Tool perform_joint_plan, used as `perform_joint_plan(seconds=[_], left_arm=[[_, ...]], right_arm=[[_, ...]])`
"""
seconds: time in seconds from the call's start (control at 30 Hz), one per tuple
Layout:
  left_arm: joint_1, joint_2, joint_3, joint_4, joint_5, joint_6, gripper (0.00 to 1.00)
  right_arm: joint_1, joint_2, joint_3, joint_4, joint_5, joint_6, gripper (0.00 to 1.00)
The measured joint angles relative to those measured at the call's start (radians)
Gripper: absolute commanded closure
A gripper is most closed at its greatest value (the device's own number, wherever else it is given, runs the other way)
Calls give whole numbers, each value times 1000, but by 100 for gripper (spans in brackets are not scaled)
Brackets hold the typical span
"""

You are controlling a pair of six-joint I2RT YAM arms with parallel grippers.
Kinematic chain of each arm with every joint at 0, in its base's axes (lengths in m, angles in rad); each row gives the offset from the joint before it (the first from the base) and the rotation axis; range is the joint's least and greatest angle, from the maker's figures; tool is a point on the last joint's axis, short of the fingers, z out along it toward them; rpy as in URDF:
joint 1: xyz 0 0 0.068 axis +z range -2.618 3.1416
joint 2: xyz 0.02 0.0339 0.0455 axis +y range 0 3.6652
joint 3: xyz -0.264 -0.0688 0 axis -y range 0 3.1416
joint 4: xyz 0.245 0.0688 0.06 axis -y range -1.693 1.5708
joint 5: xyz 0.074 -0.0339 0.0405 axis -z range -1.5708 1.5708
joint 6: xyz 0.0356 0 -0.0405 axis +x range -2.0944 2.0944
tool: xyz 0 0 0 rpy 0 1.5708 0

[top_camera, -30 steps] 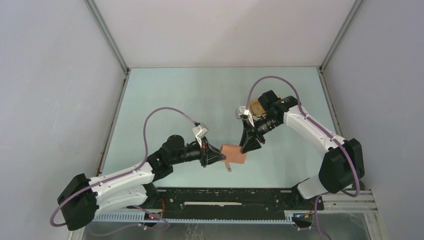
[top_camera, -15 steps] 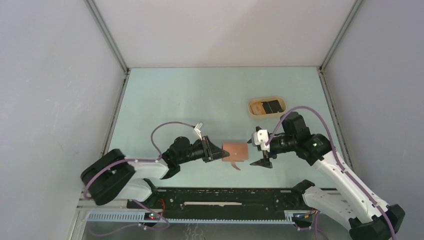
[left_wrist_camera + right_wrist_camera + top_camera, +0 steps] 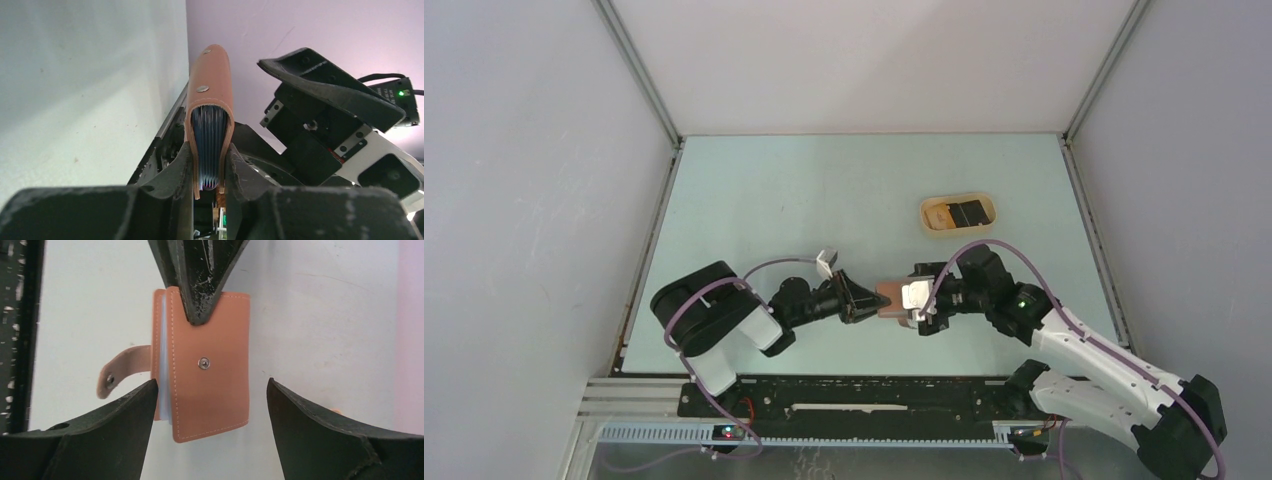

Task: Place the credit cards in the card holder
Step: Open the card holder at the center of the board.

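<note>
Top view: pale green tabletop [image 3: 824,200]. The small reddish-brown leather folding card holder [image 3: 887,297] is low on it, about 6 o'clock, near my bases. My left pincer [image 3: 864,303] comes in at the holder's 9 o'clock. My right pincer [image 3: 904,303] comes in at its 3 o'clock, and the two meet over the holder. A beige oval tray [image 3: 959,197] sits apart at the holder's 1 o'clock. It holds a black piece [image 3: 969,213] and a yellowish flat piece [image 3: 938,216], too small to tell what that is.

Left wrist view: left pincer pinches the card holder edge-on, one finger pressed on each cover. Bluish-grey inner leaves [image 3: 210,145] are packed between the covers. Two metal studs [image 3: 202,88] sit on the curved brown back. My right pincer's black finger is at 2 o'clock, apart from the holder.

Right wrist view: right pincer is spread wide, a finger at 7 o'clock and another at 5 o'clock of the holder. The holder's lower part lies between them. The 5 o'clock finger is clear of it; contact at the 7 o'clock finger I cannot tell. The left pincer's tip clamps the holder's edge at 12 o'clock. The little strap tab [image 3: 120,372] is unfastened and sticks out at 9 o'clock.
</note>
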Motion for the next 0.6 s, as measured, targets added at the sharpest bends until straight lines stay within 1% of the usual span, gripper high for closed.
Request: perform_joint_plan(seconds=[0.1, 0.27, 0.33, 0.4, 0.43, 0.47, 0.53, 0.6], left_arm=[[3, 0, 0, 34, 1, -8, 100], [11, 0, -1, 47, 0, -8, 100], [14, 0, -2, 50, 1, -8, 98], [20, 0, -4, 55, 0, -8, 96], [23, 0, -4, 58, 0, -8, 94], [25, 3, -4, 63, 0, -8, 90], [29, 8, -4, 69, -4, -8, 81], [34, 12, -4, 69, -9, -9, 73]], right_arm=[[9, 3, -8, 38, 44, -4, 16], [26, 5, -14, 58, 85, -15, 31], [35, 5, -14, 58, 93, -21, 40], [46, 5, -14, 58, 100, -26, 52], [52, 5, -15, 58, 104, -32, 59], [60, 5, -16, 57, 108, -34, 68], [72, 9, -19, 55, 120, -39, 80], [84, 17, -20, 55, 135, -49, 89]])
